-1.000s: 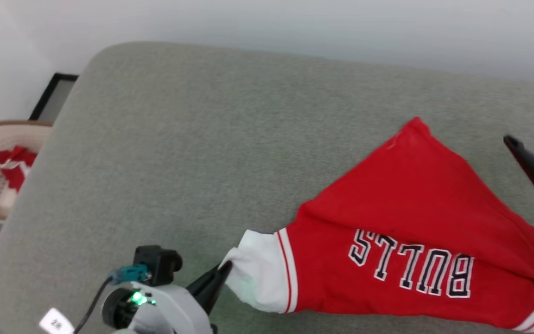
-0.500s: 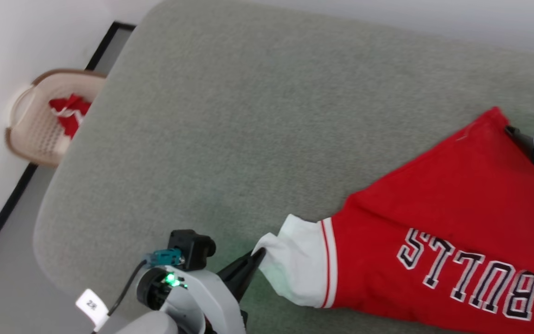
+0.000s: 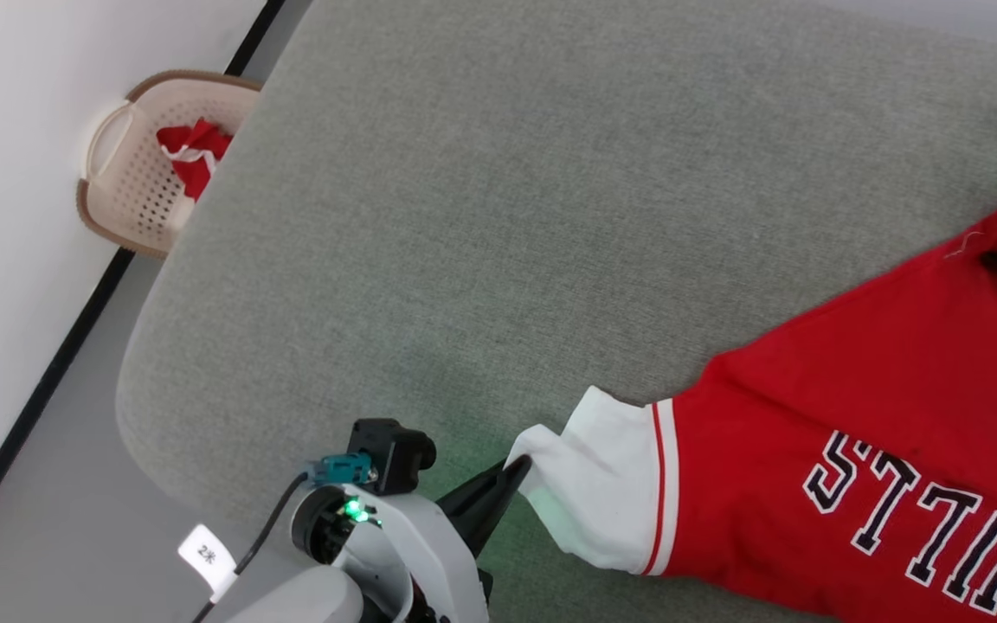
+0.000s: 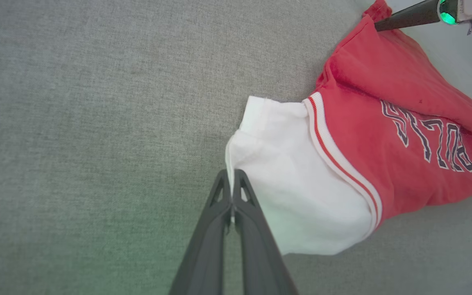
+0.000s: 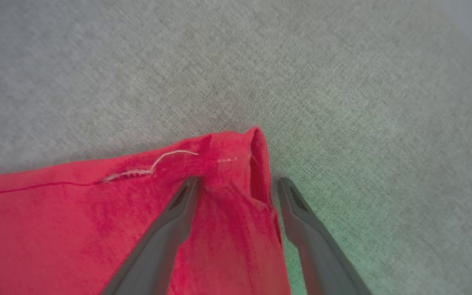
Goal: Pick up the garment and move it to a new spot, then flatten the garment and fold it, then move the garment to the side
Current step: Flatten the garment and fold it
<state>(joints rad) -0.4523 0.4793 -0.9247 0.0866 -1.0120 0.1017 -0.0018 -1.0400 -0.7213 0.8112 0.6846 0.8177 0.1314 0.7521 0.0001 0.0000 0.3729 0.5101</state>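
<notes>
The garment [image 3: 853,398] is a red jersey with black BULLS lettering and a white sleeve [image 3: 602,493], lying on the grey cushioned surface [image 3: 507,216] at the right. My left gripper [image 3: 519,465] is shut on the white sleeve's edge [image 4: 236,151], its fingers [image 4: 219,229] pressed together in the left wrist view. My right gripper [image 5: 238,182] stands open, its two fingers straddling the garment's far red corner [image 5: 236,155], one finger [image 5: 170,229] lying on the cloth. In the head view that corner [image 3: 992,242] sits at the right edge beside the white forearm.
A beige perforated basket [image 3: 131,173] with a small red-and-white cloth bundle [image 3: 191,151] stands on the floor by the white wall, past the cushion's left end. The cushion's rounded left edge [image 3: 139,381] drops to grey floor.
The head camera has turned, shifting the whole picture. My right gripper has come down over the garment's far corner, where a second ago it hung clear to the right of it. My left gripper keeps its hold.
</notes>
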